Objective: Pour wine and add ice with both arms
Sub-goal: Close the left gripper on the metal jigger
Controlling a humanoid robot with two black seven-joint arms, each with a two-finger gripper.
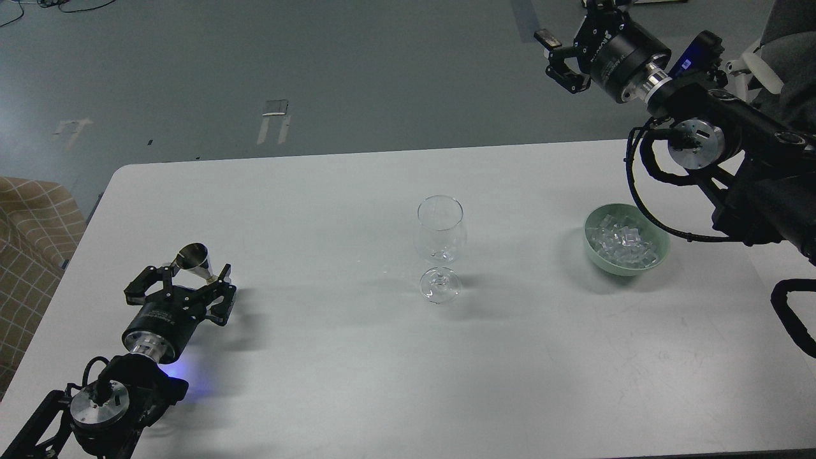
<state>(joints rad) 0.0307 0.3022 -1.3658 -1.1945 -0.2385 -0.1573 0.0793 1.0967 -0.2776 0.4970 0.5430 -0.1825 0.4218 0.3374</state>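
A clear, empty-looking wine glass [440,233] stands at the middle of the white table [357,357]. A pale green bowl [628,264] of clear ice cubes [620,240] sits to its right. A silver metal jigger [194,261] stands at the left. My left gripper [191,275] is open, its fingers on either side of the jigger's narrow waist, not closed on it. My right gripper [561,51] is open and empty, held high beyond the table's far edge, above and behind the bowl. No liquid shows.
A checked fabric seat [32,236] stands off the table's left edge. The grey floor lies beyond the far edge. My right arm's cables [644,191] loop just above the bowl.
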